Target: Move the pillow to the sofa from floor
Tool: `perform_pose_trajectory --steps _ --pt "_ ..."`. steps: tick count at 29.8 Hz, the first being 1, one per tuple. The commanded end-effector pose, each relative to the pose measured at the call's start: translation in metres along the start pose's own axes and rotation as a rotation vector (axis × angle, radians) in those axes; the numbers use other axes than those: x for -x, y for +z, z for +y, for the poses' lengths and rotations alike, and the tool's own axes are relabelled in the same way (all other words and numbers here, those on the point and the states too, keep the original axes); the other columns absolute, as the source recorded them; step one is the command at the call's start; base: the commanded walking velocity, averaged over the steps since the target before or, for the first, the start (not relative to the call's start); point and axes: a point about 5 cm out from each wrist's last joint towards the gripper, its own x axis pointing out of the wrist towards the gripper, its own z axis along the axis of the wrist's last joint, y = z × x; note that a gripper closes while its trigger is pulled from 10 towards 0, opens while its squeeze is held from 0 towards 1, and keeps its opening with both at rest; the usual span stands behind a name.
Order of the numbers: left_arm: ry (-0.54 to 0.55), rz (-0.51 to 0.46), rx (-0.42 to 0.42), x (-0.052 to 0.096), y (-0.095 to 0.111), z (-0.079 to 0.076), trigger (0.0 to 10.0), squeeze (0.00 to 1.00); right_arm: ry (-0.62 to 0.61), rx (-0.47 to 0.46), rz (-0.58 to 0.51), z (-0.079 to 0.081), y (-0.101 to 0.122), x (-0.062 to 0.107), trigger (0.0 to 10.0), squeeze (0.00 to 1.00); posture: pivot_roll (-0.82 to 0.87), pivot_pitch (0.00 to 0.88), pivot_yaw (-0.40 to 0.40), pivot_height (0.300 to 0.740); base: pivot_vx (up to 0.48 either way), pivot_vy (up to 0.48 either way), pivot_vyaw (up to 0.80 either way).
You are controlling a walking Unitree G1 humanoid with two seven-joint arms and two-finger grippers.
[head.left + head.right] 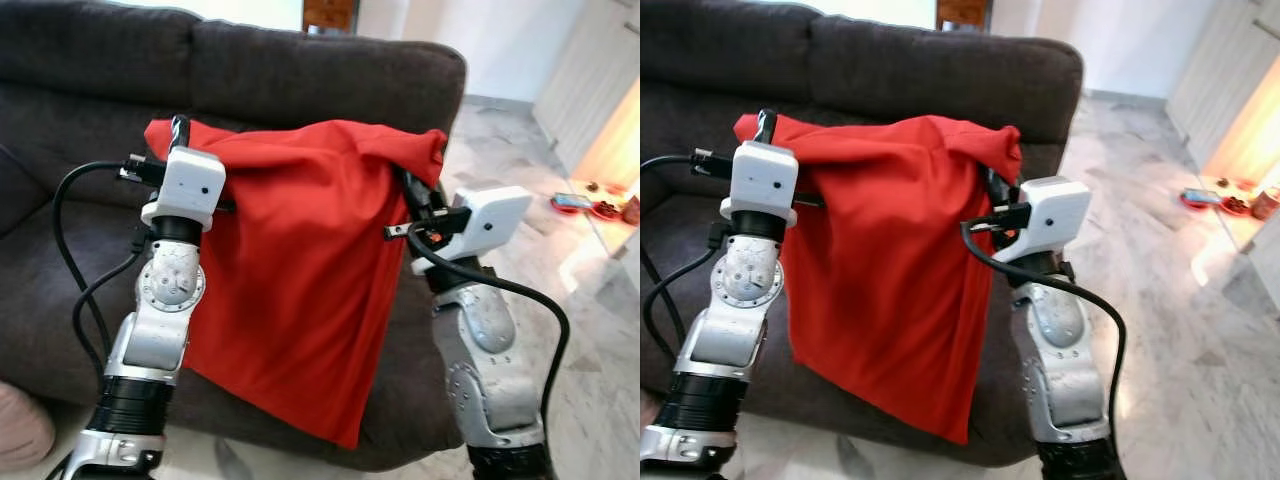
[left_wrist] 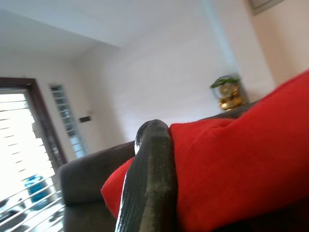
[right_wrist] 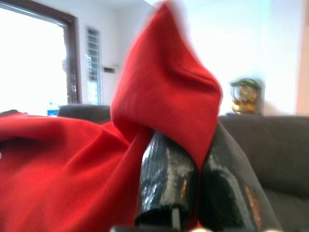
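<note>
We hold the red pillow (image 1: 300, 270) up before the sofa (image 1: 300, 70), left gripper (image 1: 178, 135) and right gripper (image 3: 193, 159) fingers clamped on its top corners; open floor (image 1: 590, 290) lies rightward.

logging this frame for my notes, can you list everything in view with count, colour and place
pillow: one, red, held up in front of the sofa, hanging limp between both grippers
sofa: one, dark grey, behind the pillow
floor: pale marble tiles, to the robot's right
bowls: a few, red, on the floor at far right, blurry
ornament: one, gold and green, behind the sofa back
window: one, dark frame, bright
left gripper: black fingers at the pillow's upper left corner
right gripper: black fingers pinching the pillow's upper right corner
</note>
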Motion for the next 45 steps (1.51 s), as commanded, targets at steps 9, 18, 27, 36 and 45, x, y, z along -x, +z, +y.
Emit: perform_pose_trajectory --steps 9,18,27,36,45 --pt "-0.011 -0.091 0.024 -0.004 0.02 -0.007 10.0 0.0 0.114 -0.005 -0.05 0.014 0.012 -0.002 10.0 0.0 0.03 0.0 -0.065 0.74 0.3 0.0 0.0" --pt "-0.069 -0.042 0.012 0.004 0.008 -0.016 10.0 0.0 0.173 0.005 0.046 0.022 -0.01 0.007 10.0 0.0 0.03 0.0 -0.07 0.74 0.029 0.0 0.51" --pt "-0.054 -0.023 -0.01 0.006 0.002 -0.012 10.0 0.0 0.211 0.013 0.026 0.026 -0.007 0.005 10.0 0.0 0.04 0.0 -0.077 0.74 0.0 0.0 0.42" --pt "-0.042 -0.026 -0.011 0.004 0.002 -0.01 10.0 0.0 0.212 0.017 -0.019 0.027 0.001 -0.002 10.0 0.0 0.04 0.0 -0.082 0.74 0.0 0.0 0.79" --pt "-0.051 -0.017 0.004 0.005 0.001 -0.012 10.0 0.0 0.151 0.01 0.024 0.019 -0.008 -0.001 10.0 0.0 0.03 0.0 -0.082 0.74 0.0 0.0 0.08"
